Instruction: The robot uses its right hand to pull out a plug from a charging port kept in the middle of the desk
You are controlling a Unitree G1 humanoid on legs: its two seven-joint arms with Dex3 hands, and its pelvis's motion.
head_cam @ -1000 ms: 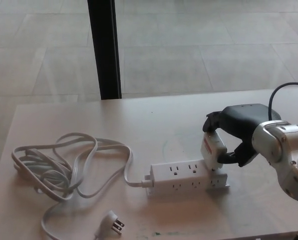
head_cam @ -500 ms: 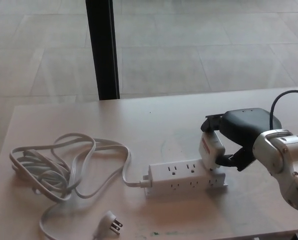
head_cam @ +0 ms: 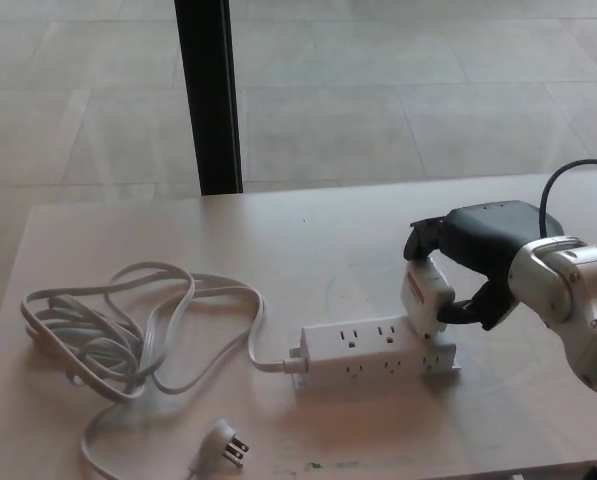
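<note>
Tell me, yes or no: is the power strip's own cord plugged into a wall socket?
No. The cord lies coiled on the desk, and its pronged end rests loose beside the power strip.

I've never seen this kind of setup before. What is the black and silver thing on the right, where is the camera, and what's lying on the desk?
The camera sits on a humanoid robot's head and looks down at a desk. The black shape with a silver forearm is the robot's right hand. It is closed around a white plug block with a red label, seated at the right end of a white power strip. The strip's own white cord lies in loose loops to the left, its pronged end lying unplugged near the front edge. The left hand does not show.
</note>
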